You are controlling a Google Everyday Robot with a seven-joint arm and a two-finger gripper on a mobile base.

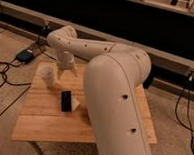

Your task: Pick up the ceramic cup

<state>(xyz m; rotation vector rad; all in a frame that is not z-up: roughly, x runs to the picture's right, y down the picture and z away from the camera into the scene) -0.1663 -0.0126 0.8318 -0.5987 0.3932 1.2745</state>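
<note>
Ceramic cup (47, 75) upright, axis vert., end effector (66, 71) beside.

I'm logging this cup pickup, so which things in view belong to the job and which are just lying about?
For the job: small off-white handleless ceramic cup; robot's hand, just right of the cup in view.
Lying about: flat black rectangular slab; light wooden slatted table; small dark box on the floor.

A robot lab: floor cables (5, 65), gripper (66, 71) over a wooden table (42, 121).
</note>
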